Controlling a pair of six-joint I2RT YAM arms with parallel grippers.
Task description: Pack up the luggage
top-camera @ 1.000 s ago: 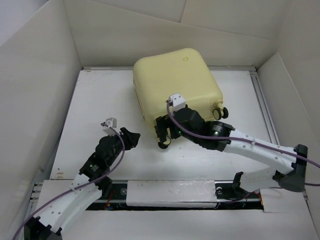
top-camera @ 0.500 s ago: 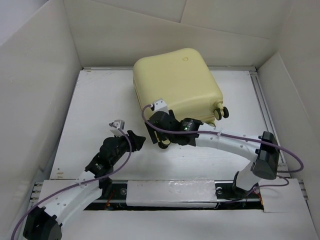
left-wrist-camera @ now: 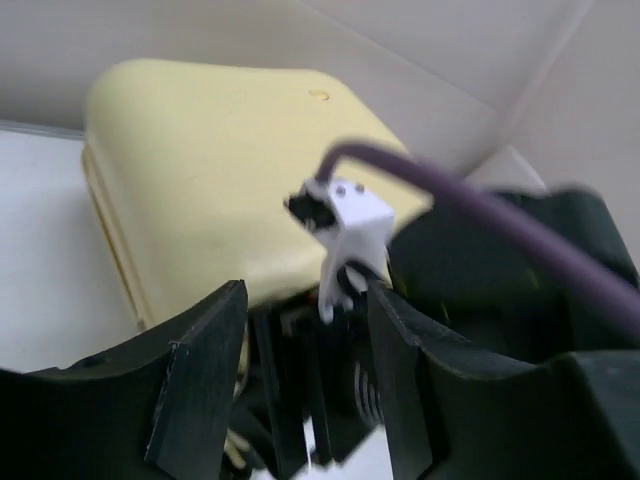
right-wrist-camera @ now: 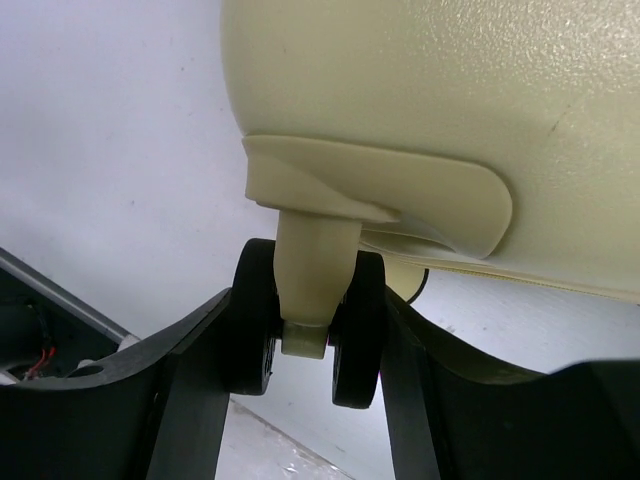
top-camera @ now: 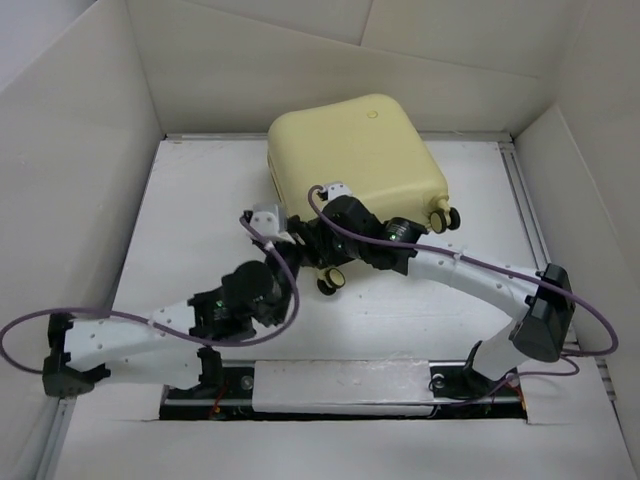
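Observation:
The luggage [top-camera: 352, 150] is a closed pale yellow suitcase lying at the back middle of the table. It also shows in the left wrist view [left-wrist-camera: 220, 170] and the right wrist view [right-wrist-camera: 450, 90]. My right gripper [top-camera: 322, 258] is at its near left corner. In the right wrist view the right gripper [right-wrist-camera: 308, 335] is shut on a cream-and-black caster wheel [right-wrist-camera: 356, 330]. My left gripper [top-camera: 292, 238] sits just left of the right gripper. In the left wrist view the left gripper [left-wrist-camera: 300, 390] is open, with the right arm's black wrist between its fingers.
A second caster wheel [top-camera: 447, 218] sticks out at the suitcase's near right corner. White cardboard walls [top-camera: 80, 150] enclose the table on the left, back and right. Both arms cross in front of the suitcase's near edge.
My left arm has swung forward and right, up to the suitcase's near left corner beside the right gripper. The right gripper has stayed at the caster wheel, and the suitcase has shifted slightly.

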